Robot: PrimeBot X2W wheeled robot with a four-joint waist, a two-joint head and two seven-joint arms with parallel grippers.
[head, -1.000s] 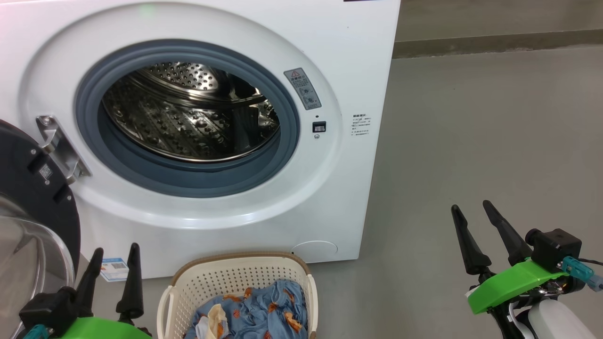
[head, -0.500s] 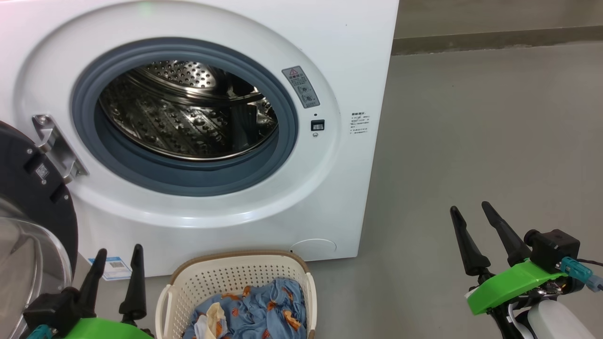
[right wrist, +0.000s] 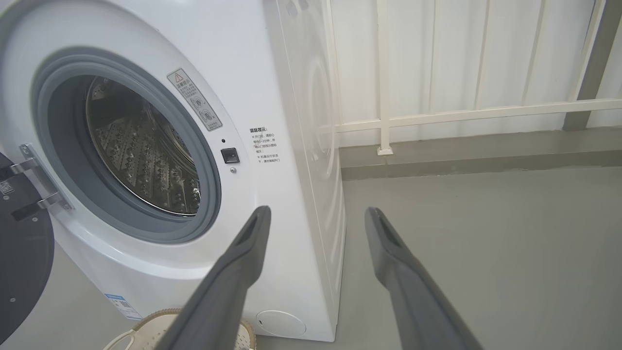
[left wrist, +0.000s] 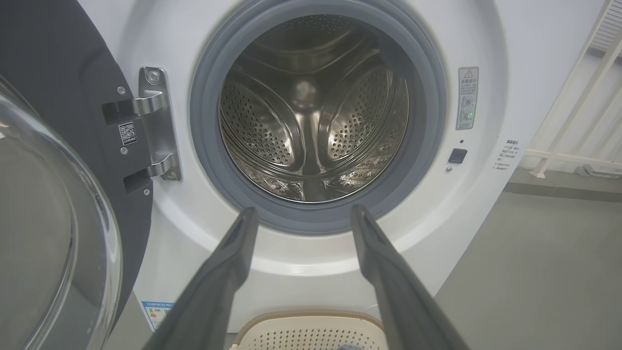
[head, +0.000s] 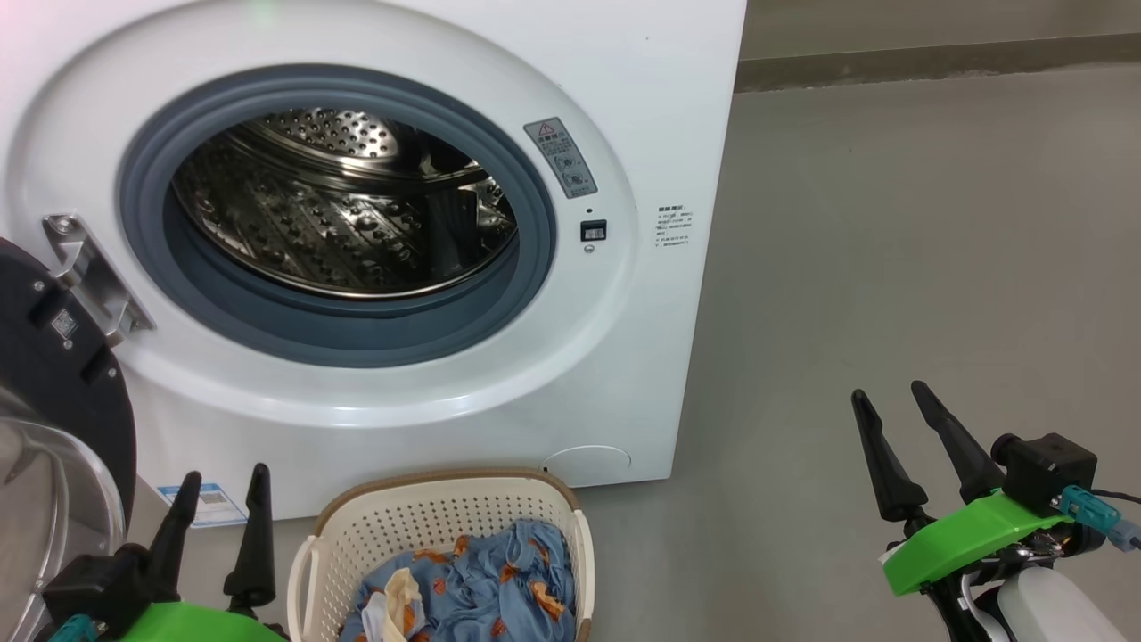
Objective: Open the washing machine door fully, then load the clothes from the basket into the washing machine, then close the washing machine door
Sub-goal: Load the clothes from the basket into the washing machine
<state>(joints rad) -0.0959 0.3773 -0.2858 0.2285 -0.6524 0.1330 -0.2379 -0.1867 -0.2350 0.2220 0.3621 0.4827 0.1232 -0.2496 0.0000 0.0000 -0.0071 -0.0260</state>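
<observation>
Along bottom edge, basket [head: 419, 526] cut off, clothes [head: 481, 588] half-hidden; door [head: 62, 392] cropped

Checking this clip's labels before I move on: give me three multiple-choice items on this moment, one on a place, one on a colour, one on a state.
1. Where does the basket stand?
A. on the floor in front of the washing machine
B. on top of it
C. on a shelf

2. What colour is the gasket around the drum?
A. red
B. grey-blue
C. yellow

3. How is the washing machine door?
A. shut
B. swung open
C. half over the drum

Answers:
1 A: it sits on the grey floor below the drum.
2 B: the ring around the steel drum is grey-blue.
3 B: the drum is exposed, and the door hangs on its hinge at the left.
</observation>
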